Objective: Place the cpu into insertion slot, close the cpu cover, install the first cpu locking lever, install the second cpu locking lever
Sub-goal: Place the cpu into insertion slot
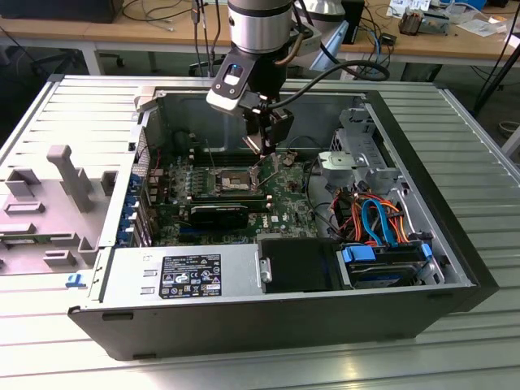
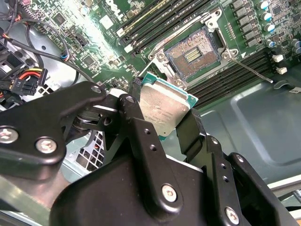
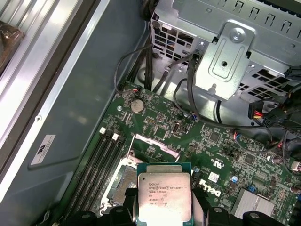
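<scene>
In the exterior view, the arm reaches down from 12 o'clock into the open computer case (image 1: 284, 325). The gripper (image 1: 264, 161) hangs over the green circuit board (image 1: 288, 203). The insertion slot (image 1: 230, 179) lies at about 8 o'clock from the gripper, near it but apart.

In the second wrist view, the two black fingers (image 2: 136, 117) are clamped on opposite edges of the cpu (image 2: 164, 110), parted only by the chip's width. The chip's silver top faces the camera and it sits tilted, clear of the board. The slot's dark contact field is bare, and a thin locking lever (image 2: 251, 70) lies swung out across the memory slots (image 2: 235, 70) beside it.

In the first wrist view, the cpu is upright in the grip, close to the camera, and overlaps one corner of the open slot. The cpu cover (image 3: 157, 143) stands raised at the slot's far edge.
</scene>
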Tool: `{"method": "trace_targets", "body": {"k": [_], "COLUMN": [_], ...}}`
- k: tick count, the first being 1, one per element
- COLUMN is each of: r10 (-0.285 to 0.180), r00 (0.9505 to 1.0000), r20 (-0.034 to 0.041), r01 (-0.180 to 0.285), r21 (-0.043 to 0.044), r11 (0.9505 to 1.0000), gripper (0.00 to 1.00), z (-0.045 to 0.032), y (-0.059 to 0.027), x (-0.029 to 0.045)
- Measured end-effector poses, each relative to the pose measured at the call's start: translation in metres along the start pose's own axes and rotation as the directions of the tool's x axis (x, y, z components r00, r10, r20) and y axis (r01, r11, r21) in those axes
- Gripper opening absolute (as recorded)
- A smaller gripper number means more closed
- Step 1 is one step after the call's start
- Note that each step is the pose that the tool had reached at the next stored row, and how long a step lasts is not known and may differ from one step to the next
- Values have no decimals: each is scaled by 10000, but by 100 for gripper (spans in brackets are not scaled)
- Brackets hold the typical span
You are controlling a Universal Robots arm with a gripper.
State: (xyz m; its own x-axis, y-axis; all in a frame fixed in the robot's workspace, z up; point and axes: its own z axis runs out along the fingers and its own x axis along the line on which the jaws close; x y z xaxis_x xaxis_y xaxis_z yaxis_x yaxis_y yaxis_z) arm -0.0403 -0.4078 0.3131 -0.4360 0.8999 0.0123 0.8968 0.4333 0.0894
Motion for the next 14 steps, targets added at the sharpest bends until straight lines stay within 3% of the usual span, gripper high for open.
{"method": "trace_targets", "body": {"k": [14], "r10": [198], "r00": [9998], "r20": [17], "r01": [-198], "r21": [-3], "r11": [9998], "gripper": [55], "z": [0], "y": [0], "x": [0]}}
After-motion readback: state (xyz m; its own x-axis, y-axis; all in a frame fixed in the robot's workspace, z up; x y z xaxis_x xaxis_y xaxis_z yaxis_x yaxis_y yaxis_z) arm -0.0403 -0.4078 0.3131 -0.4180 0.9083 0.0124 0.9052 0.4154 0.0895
